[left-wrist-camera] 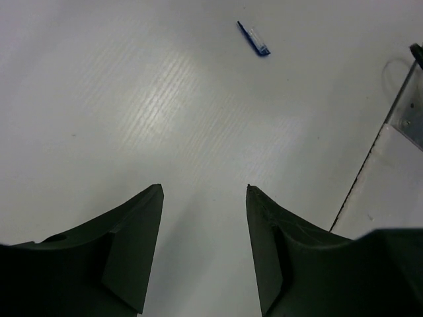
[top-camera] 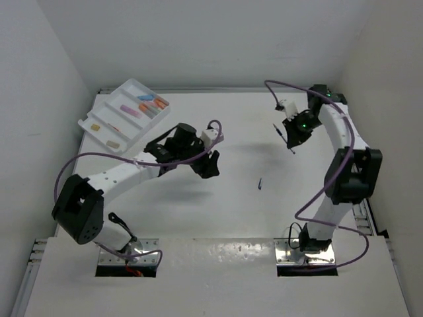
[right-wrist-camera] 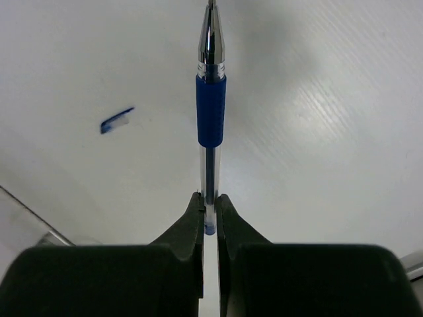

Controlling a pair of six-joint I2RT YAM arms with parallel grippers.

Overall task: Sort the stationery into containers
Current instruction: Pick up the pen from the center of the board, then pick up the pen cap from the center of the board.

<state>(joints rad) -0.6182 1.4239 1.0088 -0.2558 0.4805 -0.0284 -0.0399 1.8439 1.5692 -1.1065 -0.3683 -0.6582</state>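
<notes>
My right gripper [right-wrist-camera: 209, 198] is shut on a blue pen [right-wrist-camera: 211, 119] by its rear end, with the silver tip pointing away. In the top view that pen [top-camera: 285, 138] hangs from the right gripper [top-camera: 293, 140] above the table's right side. A small blue pen cap [top-camera: 260, 184] lies on the table's middle; it also shows in the left wrist view [left-wrist-camera: 254, 39] and in the right wrist view [right-wrist-camera: 117, 120]. My left gripper [left-wrist-camera: 203, 191] is open and empty over bare table, left of the cap [top-camera: 210, 166]. The white divided tray [top-camera: 99, 129] at the far left holds pink, orange and blue markers and beige erasers.
White walls close in the table on the left, back and right. The arm bases stand on metal plates [top-camera: 129, 257] at the near edge. Purple cables [top-camera: 310, 198] loop beside both arms.
</notes>
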